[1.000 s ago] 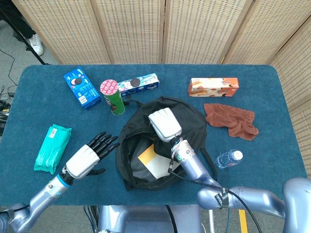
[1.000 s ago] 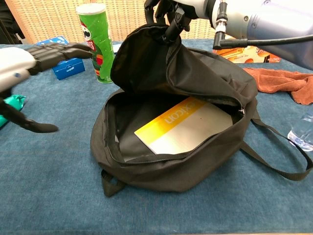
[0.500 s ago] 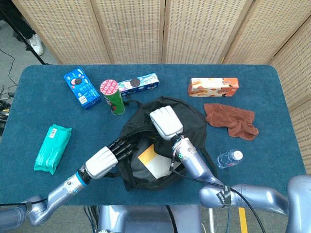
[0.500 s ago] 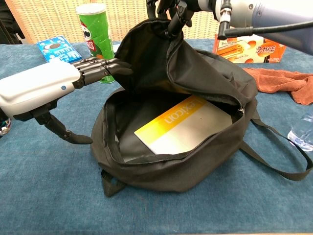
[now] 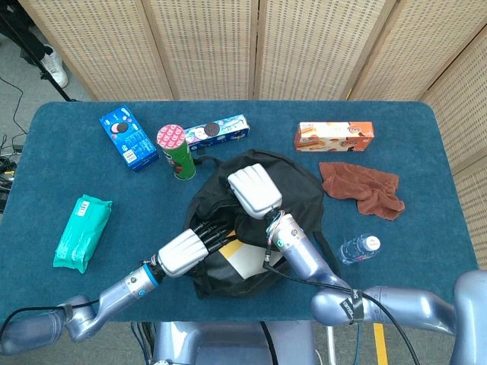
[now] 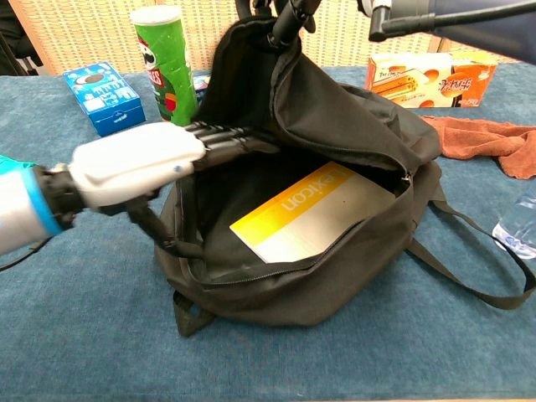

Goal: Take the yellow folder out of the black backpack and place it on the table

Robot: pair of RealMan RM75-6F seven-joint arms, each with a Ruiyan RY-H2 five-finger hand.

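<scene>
Chest view: flat glossy yellow folder (image 6: 314, 213) inside soft black backpack (image 6: 352, 142).

both hands at the open backpack

the black backpack (image 5: 304, 194) lies mid-table, its mouth open. the right hand (image 5: 255, 190) holds the upper flap up. the left hand (image 5: 183, 252) reaches into the opening with fingers (image 5: 215, 230) extended, nothing in them. a strip of the yellow folder (image 5: 242, 257) shows inside, just beside those fingers.
</scene>
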